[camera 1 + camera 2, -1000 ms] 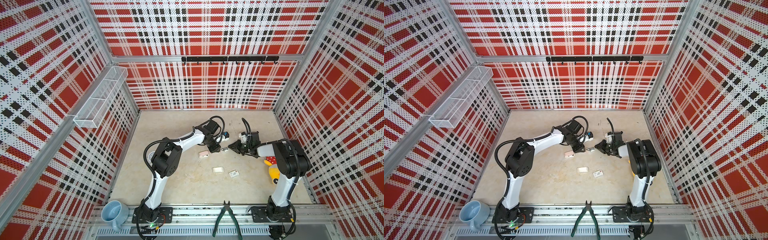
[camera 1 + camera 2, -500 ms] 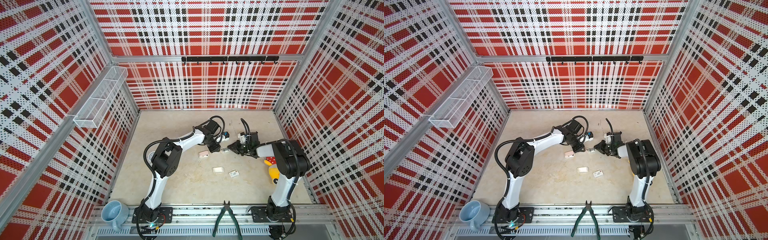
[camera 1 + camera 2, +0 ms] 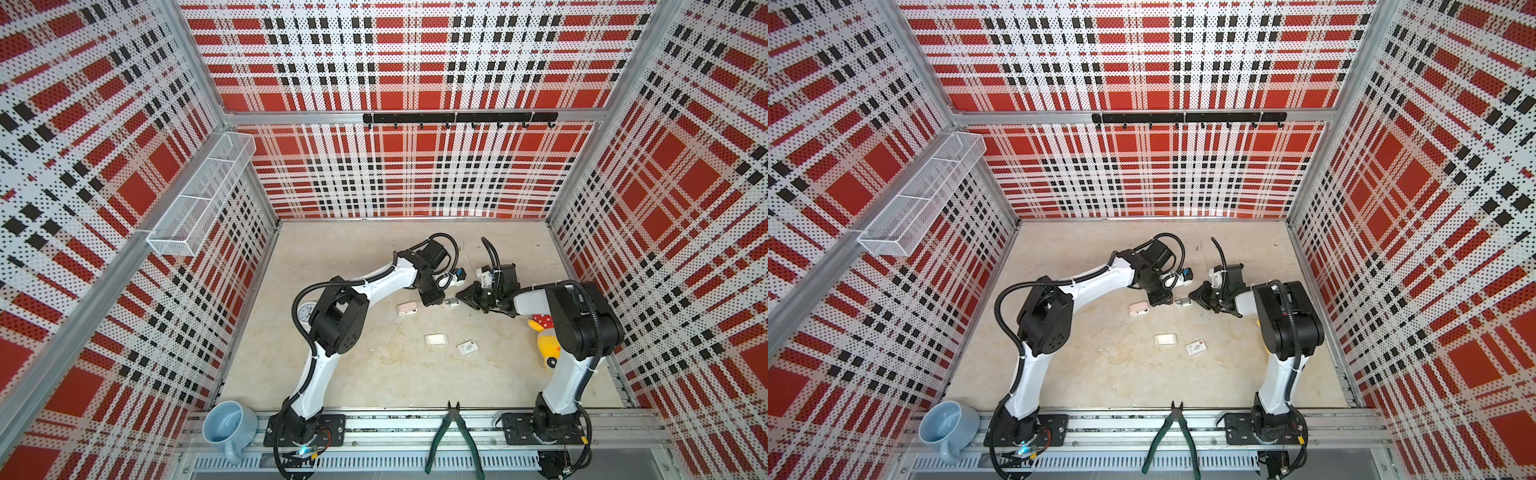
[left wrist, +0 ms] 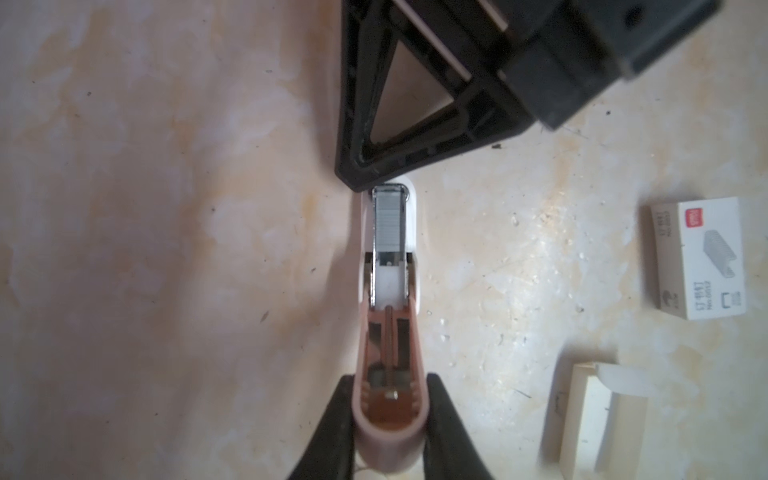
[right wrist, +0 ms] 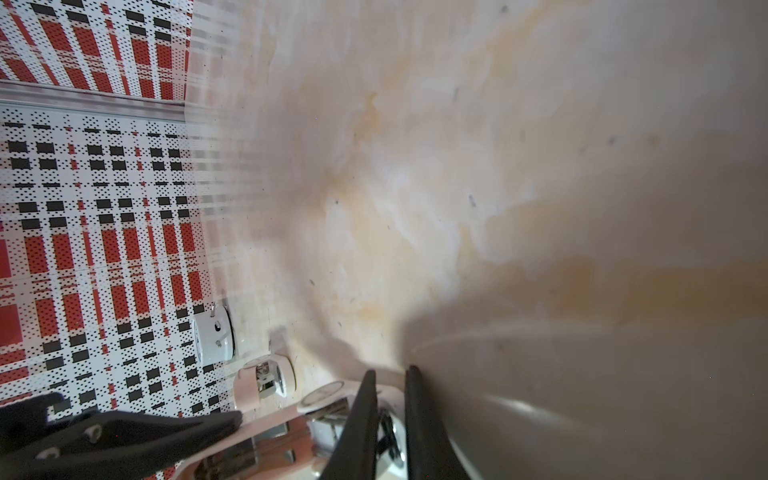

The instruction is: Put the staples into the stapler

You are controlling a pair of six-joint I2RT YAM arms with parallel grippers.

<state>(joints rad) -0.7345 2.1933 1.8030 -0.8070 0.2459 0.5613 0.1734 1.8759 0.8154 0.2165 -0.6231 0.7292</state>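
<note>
On beige tabletop (image 4: 166,216), left wrist view alone shows staples (image 4: 389,224) in stapler (image 4: 388,432).

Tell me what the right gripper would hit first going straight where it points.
Likely the stapler: the right gripper points at its front end, tips seemingly touching it. The left gripper holds it just beyond. Height is unclear.

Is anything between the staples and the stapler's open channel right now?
Nothing visible does. The staples already lie in the open channel of the stapler. The left gripper clamps the pink lid; the right gripper holds the front end, not over the strip.
</note>
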